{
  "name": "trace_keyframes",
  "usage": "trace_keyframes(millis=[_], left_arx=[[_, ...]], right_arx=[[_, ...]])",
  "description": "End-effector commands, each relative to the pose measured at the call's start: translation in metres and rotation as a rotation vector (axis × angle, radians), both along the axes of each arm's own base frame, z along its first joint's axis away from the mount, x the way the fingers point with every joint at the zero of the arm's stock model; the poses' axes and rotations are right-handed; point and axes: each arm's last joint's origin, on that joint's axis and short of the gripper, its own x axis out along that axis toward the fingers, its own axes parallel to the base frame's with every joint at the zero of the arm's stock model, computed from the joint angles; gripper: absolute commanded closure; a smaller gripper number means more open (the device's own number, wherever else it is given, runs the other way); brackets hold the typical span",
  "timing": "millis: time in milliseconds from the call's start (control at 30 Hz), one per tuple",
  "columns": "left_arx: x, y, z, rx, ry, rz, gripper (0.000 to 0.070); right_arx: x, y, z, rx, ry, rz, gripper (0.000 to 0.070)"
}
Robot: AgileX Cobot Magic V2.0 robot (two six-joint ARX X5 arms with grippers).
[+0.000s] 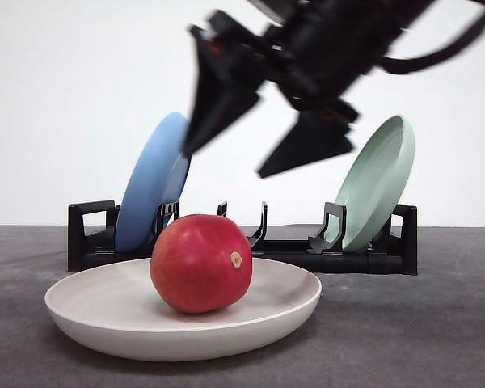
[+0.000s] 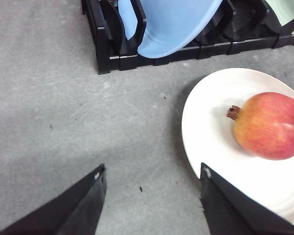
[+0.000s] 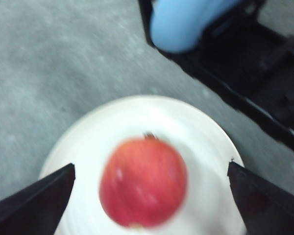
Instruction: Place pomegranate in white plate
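One pomegranate (image 1: 200, 263) sits on the white plate (image 1: 89, 311) in the lower centre of the front view, resting a little right of the plate's middle with its tan nub turned toward the right of the frame; nothing grips it, so by the look of it the placing itself is done. Up in the top centre of that same view hangs the right gripper (image 1: 242, 153), blurred, its two dark fingers splayed wide with plain air between them and well above the fruit; that spread reads as a release, the jaws parted so the fruit stays put on the plate. The right wrist view agrees; the pomegranate (image 3: 143, 182) lies low in the frame, centred between the two finger tips at the lower corners, neither tip touching it, the white plate (image 3: 206, 142) ringing it round. Over in the left wrist view the left gripper (image 2: 152, 186) also stands open, empty, over bare grey table (image 2: 49, 98); the plate (image 2: 206, 127) and fruit (image 2: 269, 125) fill the right side of that frame, just beside one finger, so this arm seems parked clear of the work. Behind, a black rack (image 1: 89, 234) props a blue plate (image 1: 149, 182) and a pale green plate (image 1: 378, 182) on edge, tilted, well out of the way.
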Motion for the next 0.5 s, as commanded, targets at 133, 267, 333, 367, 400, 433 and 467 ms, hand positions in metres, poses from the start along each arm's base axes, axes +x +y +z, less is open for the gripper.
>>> trace_keyframes(millis=[133,267,333,367,400,433,467], left_arx=[[0.002,-0.001,0.005,-0.002,-0.023,-0.008,0.0342],[0.002,-0.001,0.005,-0.002,-0.023,-0.007,0.0342],[0.002,-0.001,0.005,-0.003,-0.023,-0.007,0.0342],[0.002,-0.001,0.005,-0.003,-0.023,-0.007,0.0342],[0.002,-0.001,0.005,-0.003,-0.023,-0.007,0.0342],[0.002,-0.001,0.005,-0.003,-0.023,-0.007,0.0342],[0.002,-0.001,0.005,-0.003,-0.023,-0.007,0.0342]], right_arx=[[-0.004,-0.035,-0.003,0.014,-0.024,-0.081,0.0086],[-0.008,-0.062,-0.007,0.019,-0.026,-0.168,0.0086],[-0.01,-0.075,-0.01,0.017,-0.024,-0.21,0.0086],[-0.012,-0.081,-0.011,0.014,-0.02,-0.229,0.0086],[-0.013,-0.087,-0.012,0.01,-0.016,-0.248,0.0086],[-0.015,-0.092,-0.013,0.007,-0.012,-0.267,0.0086],[-0.016,-0.097,-0.015,0.005,-0.009,-0.285,0.0086]])
